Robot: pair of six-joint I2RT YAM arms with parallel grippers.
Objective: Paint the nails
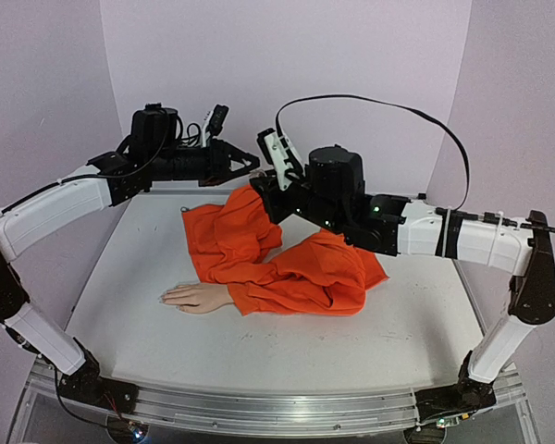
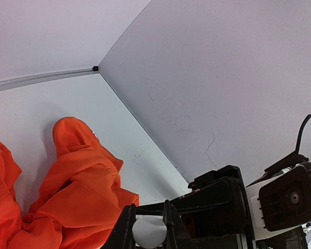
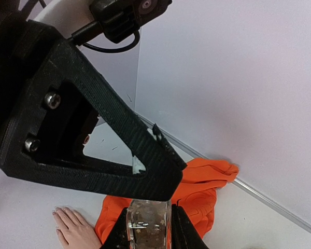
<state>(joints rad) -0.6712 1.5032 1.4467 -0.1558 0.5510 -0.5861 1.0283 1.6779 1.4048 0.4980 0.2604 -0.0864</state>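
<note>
Two arms: both are raised over the far half of the table (image 1: 129, 342), and their grippers meet tip to tip above the orange cloth.
Nails (image 1: 166, 298): at the fingertips, low on the near-left part of the table and well apart from both grippers; they are too small to tell whether they carry any colour.
Mannequin hand (image 1: 196, 296): pale peach, lying flat and palm down, with the fingers pointing left.
Left gripper (image 2: 149, 231): the jaws are nearly together, with the small white round top of the right gripper's bottle between them.
Right gripper (image 3: 147, 225): the jaws are closed in on a clear glass bottle (image 3: 146, 220), with a finger against each side. The left gripper's black tip sits just above the bottle.
Orange sleeve (image 1: 296, 273): crumpled, running from the hand's wrist rightward and back under the grippers.
</note>
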